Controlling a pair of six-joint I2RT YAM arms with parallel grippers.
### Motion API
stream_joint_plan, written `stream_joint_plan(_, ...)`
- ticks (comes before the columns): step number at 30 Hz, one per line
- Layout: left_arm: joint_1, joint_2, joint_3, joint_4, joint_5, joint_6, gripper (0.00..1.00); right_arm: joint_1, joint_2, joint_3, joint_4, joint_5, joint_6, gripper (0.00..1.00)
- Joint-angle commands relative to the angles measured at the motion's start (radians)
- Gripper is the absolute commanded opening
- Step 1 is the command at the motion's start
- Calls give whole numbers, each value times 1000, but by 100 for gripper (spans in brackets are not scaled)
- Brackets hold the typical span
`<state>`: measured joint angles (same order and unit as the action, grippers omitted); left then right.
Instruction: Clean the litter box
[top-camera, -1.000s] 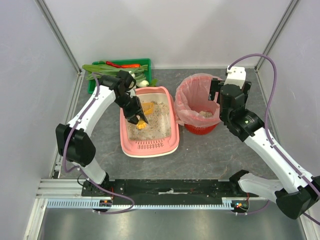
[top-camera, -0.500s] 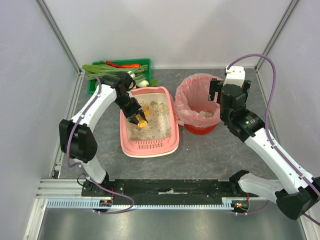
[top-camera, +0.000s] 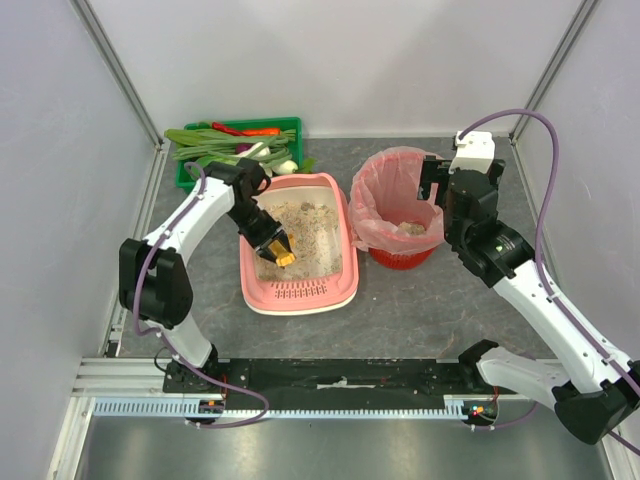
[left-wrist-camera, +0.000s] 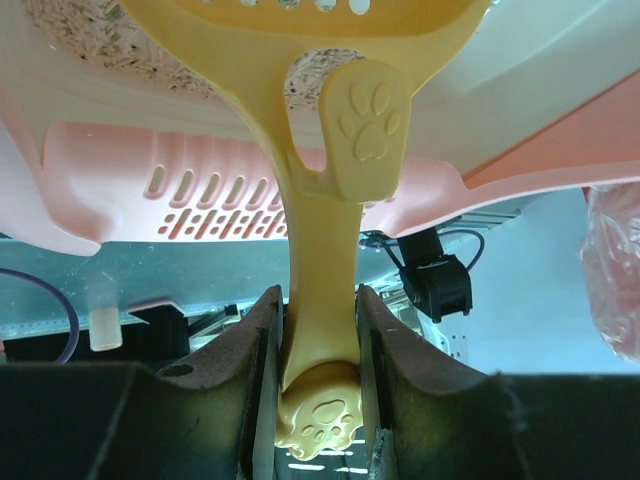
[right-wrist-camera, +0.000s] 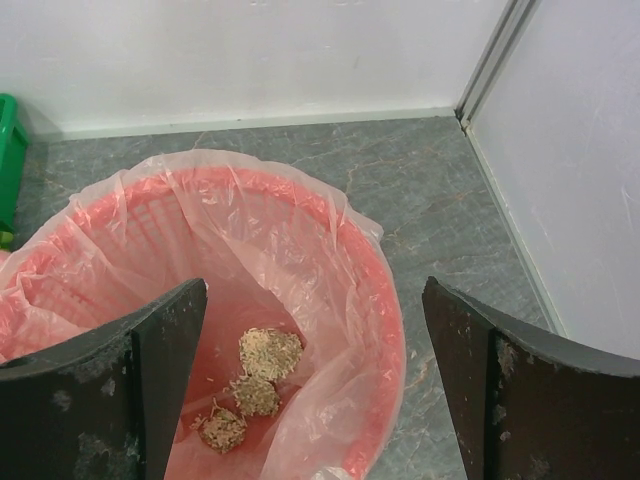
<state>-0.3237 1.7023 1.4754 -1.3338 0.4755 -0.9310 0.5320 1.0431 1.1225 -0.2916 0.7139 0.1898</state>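
Grey marbled table (top-camera: 430, 310), fenced by pale walls (top-camera: 350, 60). Left of centre, lengthwise on it: litter box (top-camera: 300, 293), pink, slotted ledge toward the arm bases, sandy litter across the floor. Just beside its right wall, a red bin (top-camera: 400, 256) lined with a pink bag (right-wrist-camera: 150, 200), three clumps (right-wrist-camera: 268, 352) at the bottom. Behind the tray's far-left corner, a green crate (top-camera: 184, 172) of vegetables (top-camera: 225, 145).

Over the tray's left half, left gripper (top-camera: 270, 240) clenched on the narrow handle of an orange scoop (left-wrist-camera: 322, 290), close to the paw-stamped end; slotted head out ahead, over the litter. Loaded or not: cannot tell. Above the bin's mouth, right gripper (right-wrist-camera: 312, 310) splayed wide, holding nothing.

Probably a sifting pass in hand, with any clumps bound for the bag.

Handling, as a guess: tray of stiff, smooth, light plastic, yet bottom-heavy with loose grains, apt to slide and spill at any tilt. Best left flat. If steadied or shifted, better taken by the rolled rim of a long side or by the ledge. Scoop rigid but slick; with so far back a hold, likely to twist under load.
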Motion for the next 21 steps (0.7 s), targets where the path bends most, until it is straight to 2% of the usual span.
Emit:
stream_joint_plan(1, 5, -12, -27, 8, 40, -46, 2, -3, -11, 14, 39, -8, 0, 98)
stream_joint_plan(21, 5, 108, 66, 55, -60, -31, 2, -3, 31, 54, 39, 6, -27, 98)
